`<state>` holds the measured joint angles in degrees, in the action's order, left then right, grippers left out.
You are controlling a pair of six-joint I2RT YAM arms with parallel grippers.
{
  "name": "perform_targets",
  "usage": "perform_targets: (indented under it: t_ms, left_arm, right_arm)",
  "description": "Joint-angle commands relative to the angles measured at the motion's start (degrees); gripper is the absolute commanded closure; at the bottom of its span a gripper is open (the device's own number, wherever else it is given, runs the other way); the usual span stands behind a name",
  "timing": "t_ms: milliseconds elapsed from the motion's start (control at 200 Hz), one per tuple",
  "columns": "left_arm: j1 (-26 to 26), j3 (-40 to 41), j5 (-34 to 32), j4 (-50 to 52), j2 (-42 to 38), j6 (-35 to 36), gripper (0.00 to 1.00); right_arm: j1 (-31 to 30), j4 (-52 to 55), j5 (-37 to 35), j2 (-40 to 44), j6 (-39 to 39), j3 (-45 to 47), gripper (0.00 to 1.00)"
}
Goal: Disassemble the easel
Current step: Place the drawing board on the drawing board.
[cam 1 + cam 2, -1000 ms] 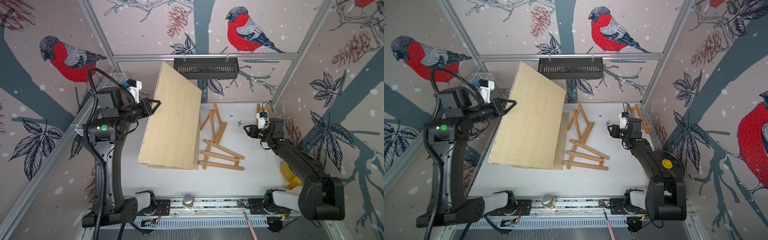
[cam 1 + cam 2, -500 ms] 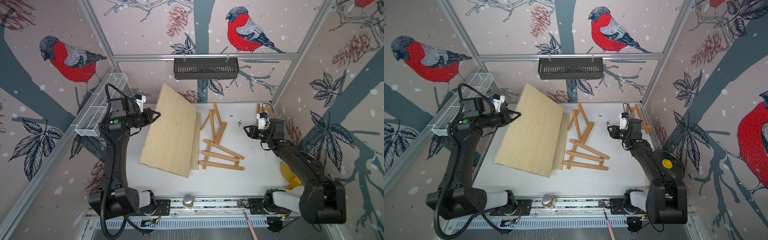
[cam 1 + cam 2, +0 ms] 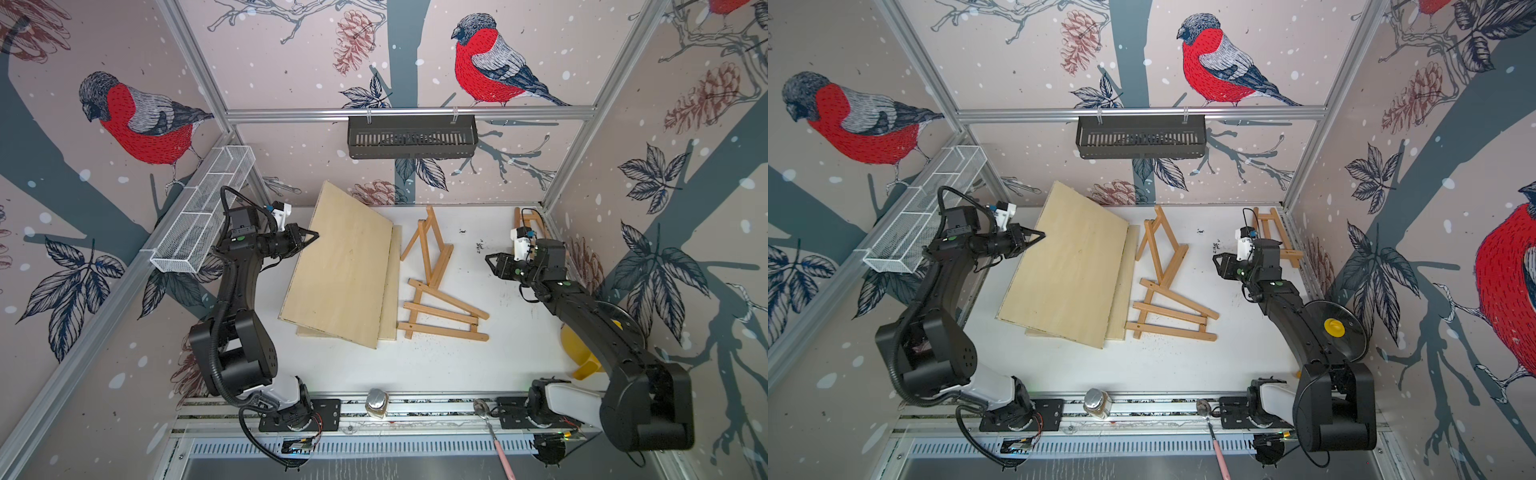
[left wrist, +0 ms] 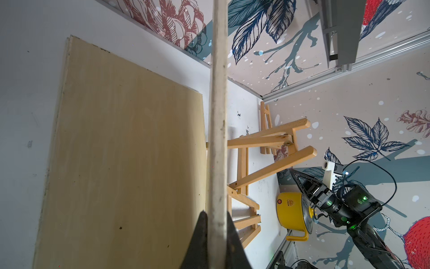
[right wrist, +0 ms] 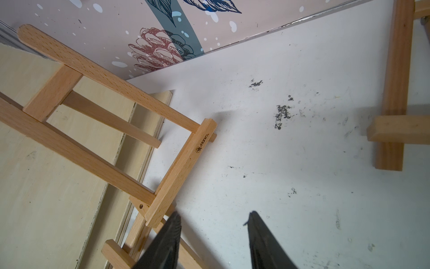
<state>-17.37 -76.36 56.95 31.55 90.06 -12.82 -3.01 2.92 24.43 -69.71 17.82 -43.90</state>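
Gripping tilted board [image 3: 340,270] by left gripper [image 3: 315,237]; idling right gripper [image 3: 490,264] open, empty. Lower slowly onto flat board [image 3: 392,282], clear of easel [image 3: 424,253].

Two plywood boards [image 3: 340,270], three easels [image 3: 436,282], one yellow pot [image 4: 289,213], one jar [image 3: 1096,403], one spoon [image 3: 1204,406].

Pale matt plywood board [image 3: 345,266], smooth wooden easel [image 5: 181,170] (visible grain), scuffed white tabletop [image 3: 457,365], glossy yellow pot [image 4: 290,209]
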Motion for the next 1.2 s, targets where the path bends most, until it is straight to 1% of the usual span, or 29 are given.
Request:
perform_targets:
  t_ms: [0,105,320,690,760,805,920,1076,1196]
  left_arm:
    - [-0.29,-0.77,9.53,-4.26,1.61,0.95,1.0]
    - [-0.55,-0.25,9.34,-5.43,3.07,0.87,1.0]
    - [-1.43,2.61,8.82,-12.28,4.96,-3.23,1.0]
    - [-1.76,0.07,5.71,-16.14,10.42,-7.52,1.0]
    - [-1.79,0.21,5.08,-16.57,11.14,-7.55,1.0]
    - [-1.79,0.57,6.53,-17.2,11.62,-7.06,1.0]
    - [-1.81,1.33,6.95,-16.63,12.84,-5.63,1.0]
    - [-1.79,3.31,5.04,-17.5,12.76,-3.66,1.0]
    - [-1.79,4.68,2.12,-17.8,11.78,-2.65,1.0]
  right_arm:
    - [-0.21,-0.63,-0.74,0.22,-0.28,0.04,0.52]
    - [-0.34,-0.7,-0.78,0.12,-0.27,0.11,0.52]
    - [-0.78,-0.73,-1.09,-0.33,-0.33,0.06,0.52]
    - [-1.65,-0.57,-2.2,-0.38,-0.28,-0.13,0.52]
    - [-1.87,-0.48,-2.52,-0.42,-0.36,-0.1,0.52]
    - [-1.92,-0.41,-2.63,-0.47,-0.34,-0.25,0.52]
    - [-2.09,-0.28,-2.89,-0.8,-0.47,-0.48,0.52]
    - [-2.57,-0.11,-3.4,-1.6,-0.6,-0.83,0.52]
    - [-2.98,-0.02,-3.9,-1.83,-0.73,-0.84,0.52]
